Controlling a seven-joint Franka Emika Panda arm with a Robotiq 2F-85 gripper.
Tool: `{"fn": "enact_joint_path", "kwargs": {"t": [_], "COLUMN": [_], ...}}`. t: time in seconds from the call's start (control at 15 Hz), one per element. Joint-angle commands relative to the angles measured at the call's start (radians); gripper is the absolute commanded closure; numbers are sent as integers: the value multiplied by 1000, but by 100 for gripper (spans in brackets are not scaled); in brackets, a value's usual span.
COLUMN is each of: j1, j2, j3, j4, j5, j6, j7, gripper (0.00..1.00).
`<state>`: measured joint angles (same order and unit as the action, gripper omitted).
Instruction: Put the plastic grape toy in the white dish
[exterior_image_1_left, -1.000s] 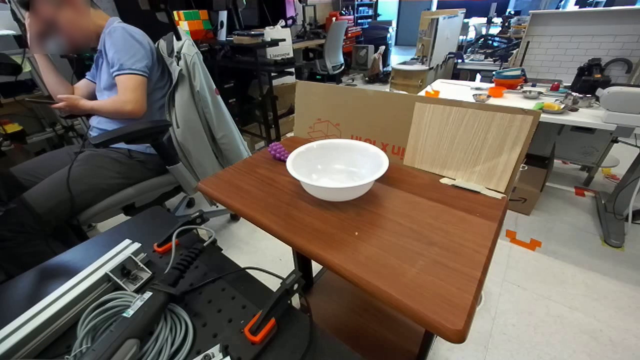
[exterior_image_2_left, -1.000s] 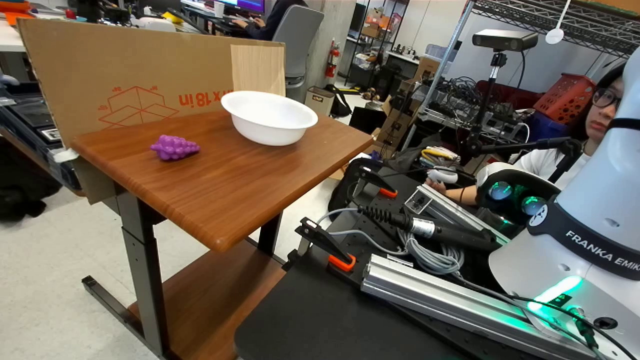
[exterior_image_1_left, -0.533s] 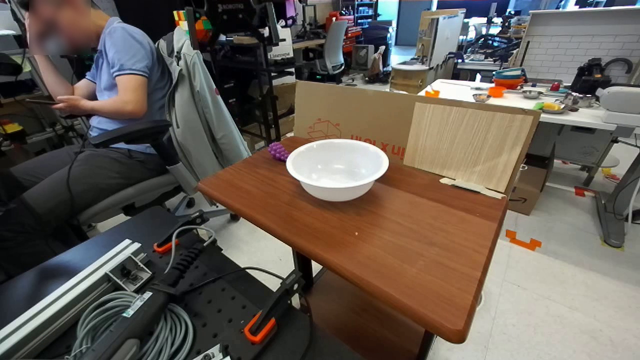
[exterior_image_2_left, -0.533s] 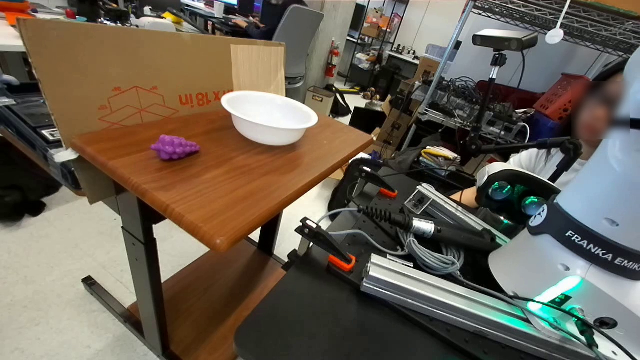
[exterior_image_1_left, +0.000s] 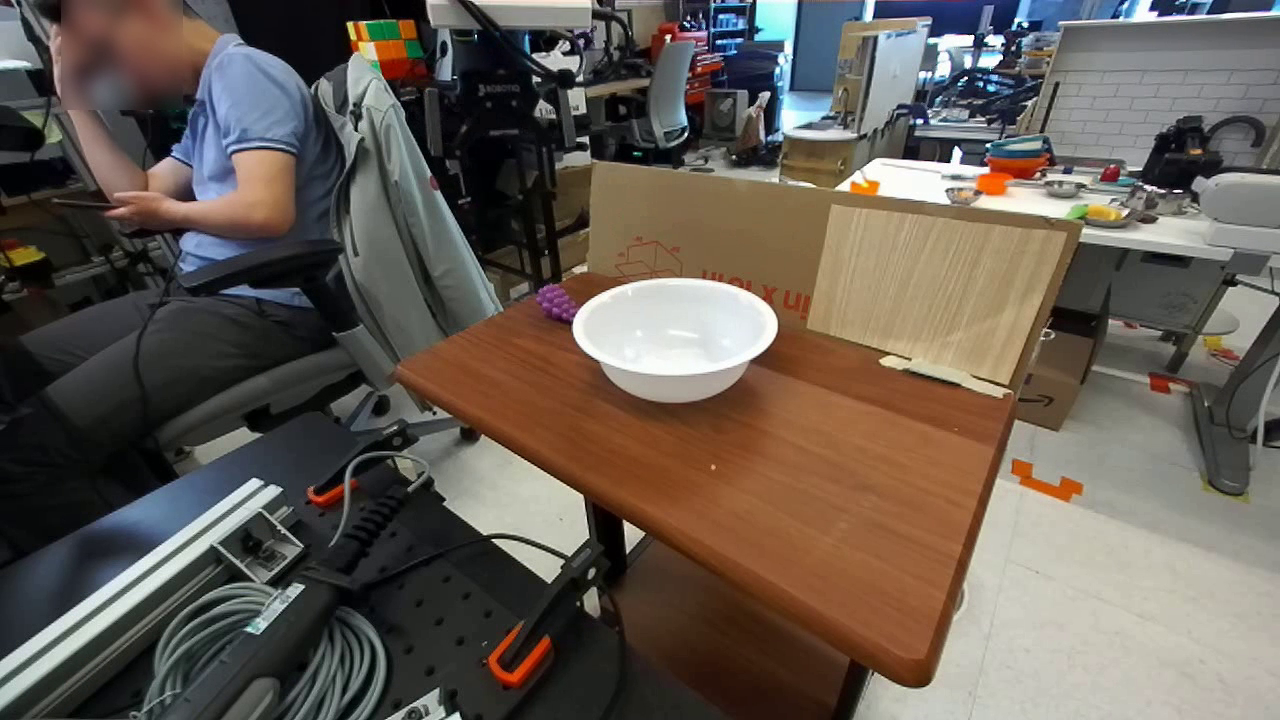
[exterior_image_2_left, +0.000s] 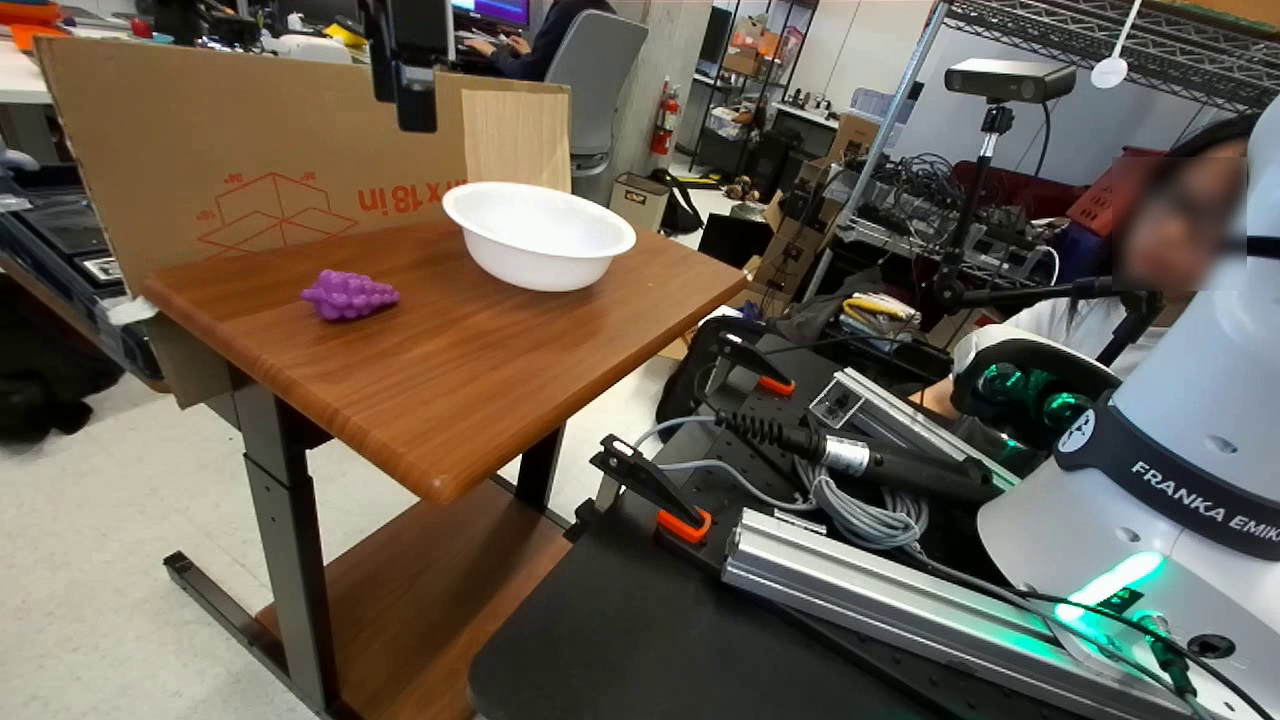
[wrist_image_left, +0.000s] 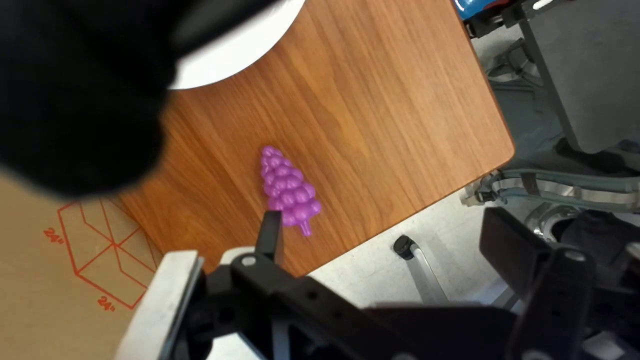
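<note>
The purple plastic grape toy (exterior_image_2_left: 350, 296) lies on its side on the brown table. In an exterior view it shows beyond the dish, partly covered by its rim (exterior_image_1_left: 554, 302). The round white dish (exterior_image_1_left: 675, 350) stands upright on the table in both exterior views (exterior_image_2_left: 545, 250). My gripper (wrist_image_left: 385, 232) is open with nothing between its fingers. It hangs high above the table's far side; one exterior view shows it at the top (exterior_image_1_left: 500, 148). In the wrist view the grape toy (wrist_image_left: 289, 187) lies just past the left fingertip, and the dish (wrist_image_left: 240, 52) is partly hidden by a dark blurred shape.
A cardboard sheet (exterior_image_2_left: 250, 120) stands upright along a table edge, with a pale wood panel (exterior_image_1_left: 930, 300) against it. A seated person (exterior_image_1_left: 230, 150) and a grey chair are beside the table. A black bench (exterior_image_2_left: 620, 640) with clamps and cables stands before the table.
My gripper has come down from the top of the picture into sight in both exterior views. The grape toy and the dish have not moved.
</note>
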<state>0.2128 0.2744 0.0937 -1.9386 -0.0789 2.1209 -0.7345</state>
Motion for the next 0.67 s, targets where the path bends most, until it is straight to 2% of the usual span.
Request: {"fn": "enact_joint_path", "kwargs": {"t": [0.0,0.6], "j1": [-23,1], "j2": [125,369], "j3": [27,33], "j4": [144,385], "j5": [-54,-147], "j6": [-97,-252], "j7": [43,81], "gripper": [0,0]}}
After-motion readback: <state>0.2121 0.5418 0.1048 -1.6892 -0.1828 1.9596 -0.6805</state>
